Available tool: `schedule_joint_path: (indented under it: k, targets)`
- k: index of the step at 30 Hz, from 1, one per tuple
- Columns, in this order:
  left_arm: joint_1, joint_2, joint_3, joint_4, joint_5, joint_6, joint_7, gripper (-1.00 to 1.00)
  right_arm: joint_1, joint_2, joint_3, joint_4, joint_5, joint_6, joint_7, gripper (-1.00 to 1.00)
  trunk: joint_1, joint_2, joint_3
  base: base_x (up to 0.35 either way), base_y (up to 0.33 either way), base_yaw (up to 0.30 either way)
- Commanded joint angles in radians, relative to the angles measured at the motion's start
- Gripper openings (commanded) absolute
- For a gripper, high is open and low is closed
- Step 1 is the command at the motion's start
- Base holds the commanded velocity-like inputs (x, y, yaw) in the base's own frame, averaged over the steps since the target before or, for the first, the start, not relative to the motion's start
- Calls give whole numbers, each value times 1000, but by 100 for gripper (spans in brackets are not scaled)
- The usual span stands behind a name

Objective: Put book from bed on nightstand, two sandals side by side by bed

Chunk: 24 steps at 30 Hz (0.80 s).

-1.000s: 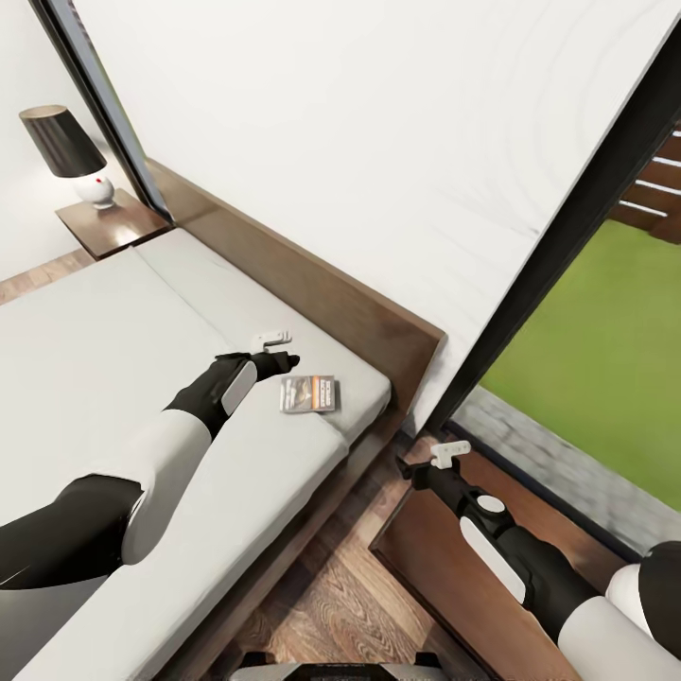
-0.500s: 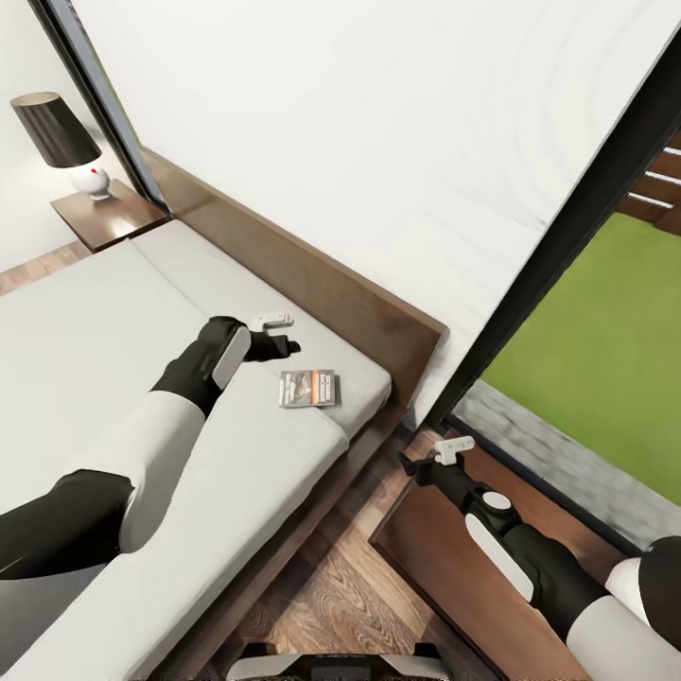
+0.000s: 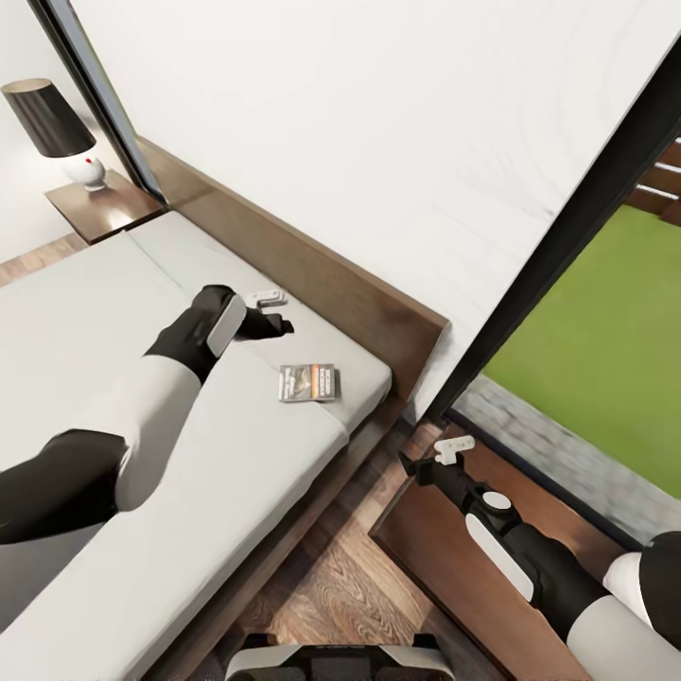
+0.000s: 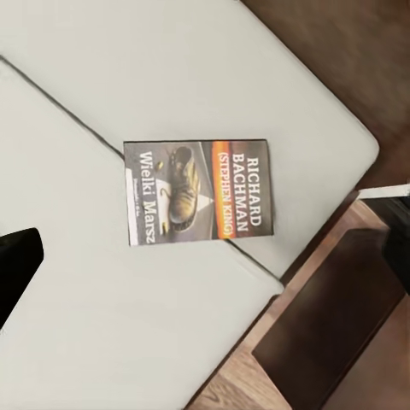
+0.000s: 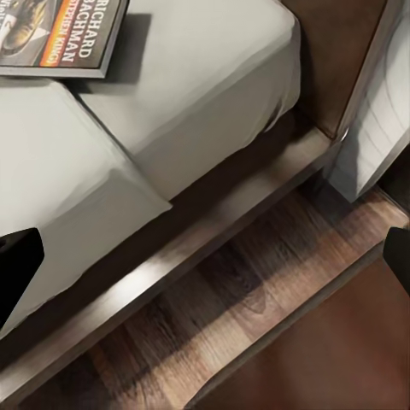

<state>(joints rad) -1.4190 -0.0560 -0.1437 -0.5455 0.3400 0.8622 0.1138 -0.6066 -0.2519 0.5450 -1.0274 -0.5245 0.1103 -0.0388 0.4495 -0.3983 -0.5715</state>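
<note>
Richard Bachman paperback [image 3: 307,383] lies flat near the mattress [image 3: 113,378] corner, at four o'clock from the left gripper [image 3: 268,312], whose spread fingers hold nothing; a careless nudge could slide it floorward.

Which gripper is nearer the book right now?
Left. The left gripper hovers over the mattress just headboard-side of the book. The right gripper is off the bed, above the near nightstand.
</note>
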Motion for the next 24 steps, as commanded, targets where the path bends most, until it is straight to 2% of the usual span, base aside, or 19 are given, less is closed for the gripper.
schedule_joint_path:
  k: [1, 2, 3, 8, 11, 17, 21, 22, 23, 24]
  targets:
    - [-19, 1, -4, 19, 11, 2, 10, 100, -1, -1, 3, -2, -8, 3, -4, 100, 0, -2, -3, 0, 0, 0]
    - [-91, 14, -4, 81, 11, 0, 9, 100, -1, -1, 2, -2, -8, 2, -4, 100, 0, -2, -5, 0, 0, 0]
    - [-109, 20, -4, 94, 12, 0, 9, 100, -1, -1, 2, -2, -8, 1, -4, 100, 0, -2, -6, 0, 0, 0]
    - [-119, 22, -4, 111, 15, 0, 5, 100, -1, -1, 2, -4, -8, -2, -4, 100, 0, -2, -14, 0, 0, 0]
    - [-121, 14, -4, 140, 16, -1, 2, 100, 3, -2, 1, -42, -7, 2, -5, 100, 0, -2, -19, 0, 0, 0]
    - [-121, 5, -3, 153, 16, -1, 1, 100, 8, -21, 0, -76, -8, 5, -5, 100, 0, -2, -28, 0, 0, 0]
    - [-121, 5, -4, 154, 14, 0, 0, 100, 9, -62, 0, -131, -10, 20, -4, 100, 0, -2, -35, 0, 0, 0]
    - [-120, 5, -5, 155, 14, 1, -1, 100, 10, -86, 0, -169, -16, 48, -2, 100, 0, -2, -36, 0, 0, 0]
    - [-120, 5, -5, 155, 14, 2, -2, 100, 10, -90, 0, -178, -21, 57, -2, 100, 0, -2, -38, 0, 0, 0]
    - [-120, 5, -5, 156, 14, 4, -2, 100, 10, -98, -2, -203, -44, 83, -2, 100, 0, -2, -39, 0, 0, 0]
